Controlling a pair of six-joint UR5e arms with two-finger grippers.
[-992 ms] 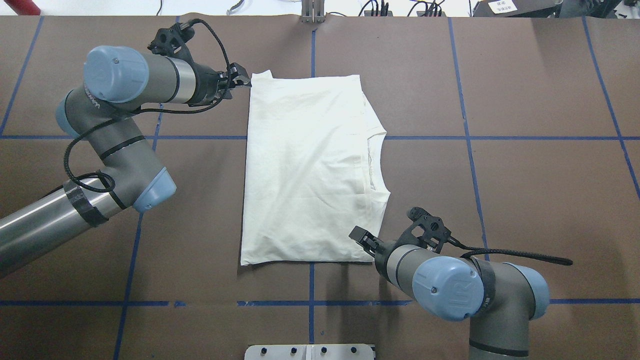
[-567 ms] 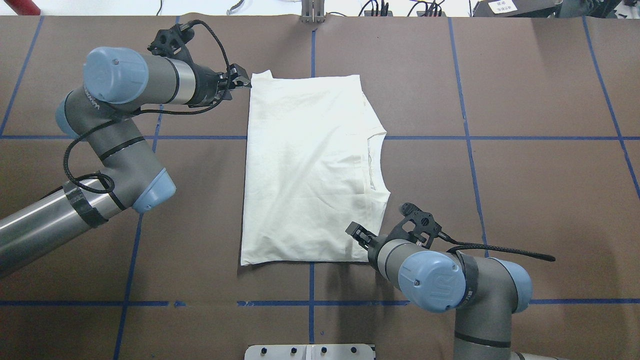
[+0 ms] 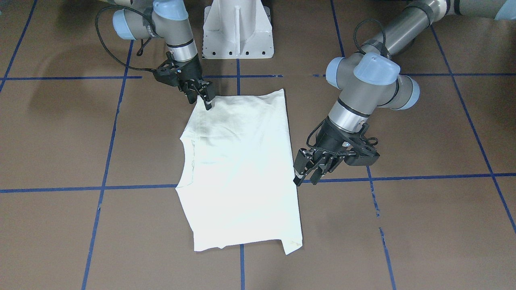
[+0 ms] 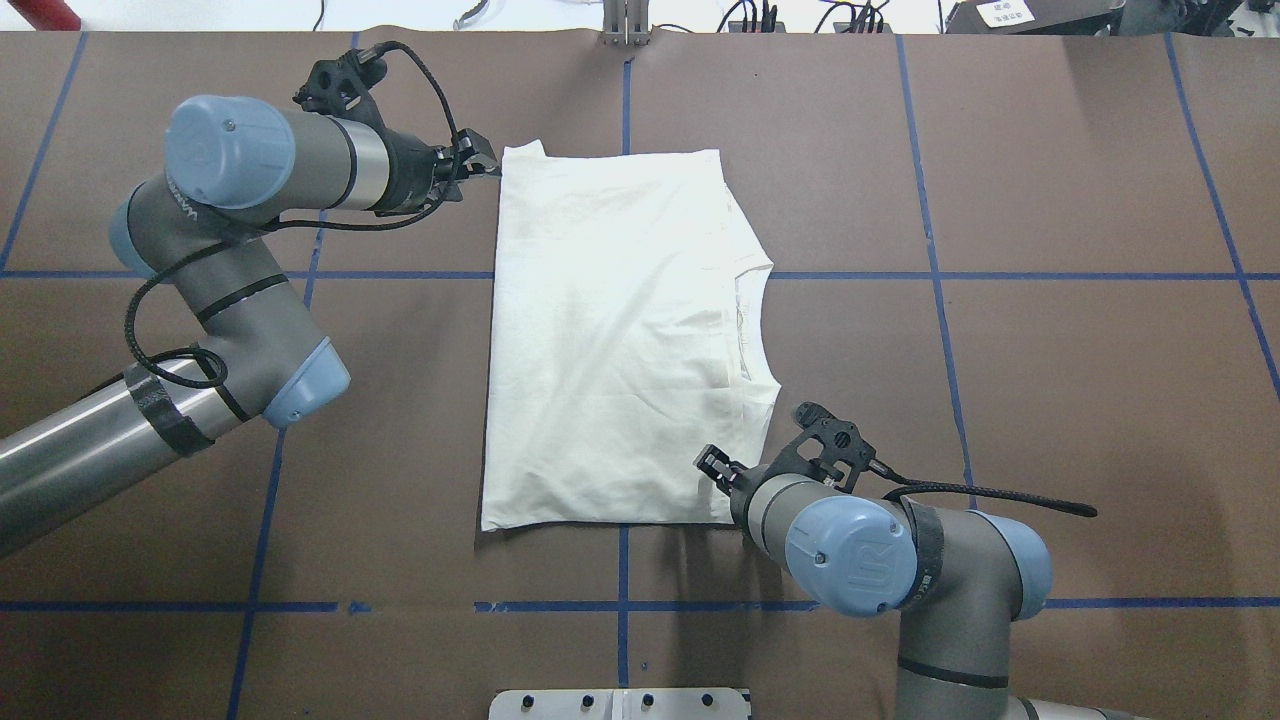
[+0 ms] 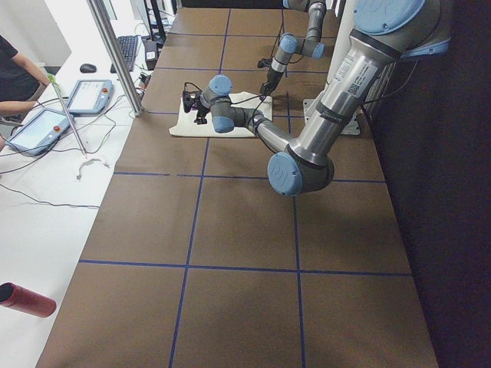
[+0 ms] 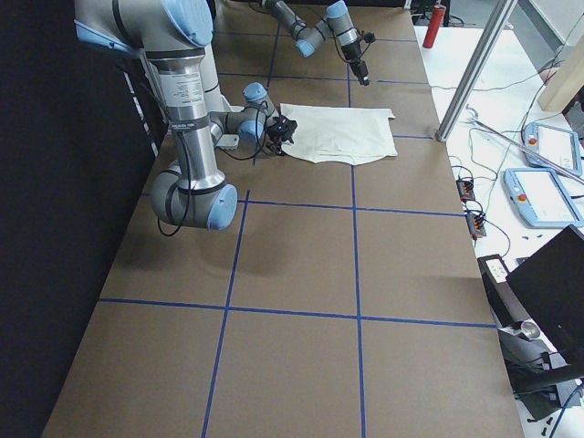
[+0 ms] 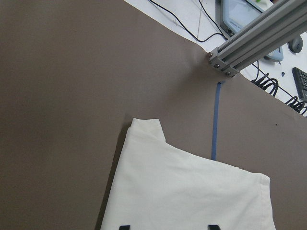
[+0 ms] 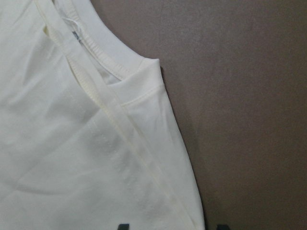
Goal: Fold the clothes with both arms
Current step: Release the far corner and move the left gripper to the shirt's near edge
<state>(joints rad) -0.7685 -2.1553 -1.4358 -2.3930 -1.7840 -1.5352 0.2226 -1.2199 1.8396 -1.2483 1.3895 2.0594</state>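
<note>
Shirt (image 4: 610, 340) lies with long axis fore-aft; left gripper (image 4: 488, 165), jaws wide, sits by far-left corner; right gripper (image 4: 711, 463), jaws wide, at near-right corner.

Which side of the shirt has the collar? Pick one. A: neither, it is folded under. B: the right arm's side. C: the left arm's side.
B: the collar opens on the shirt's edge toward the right gripper, away from the left gripper.
</note>
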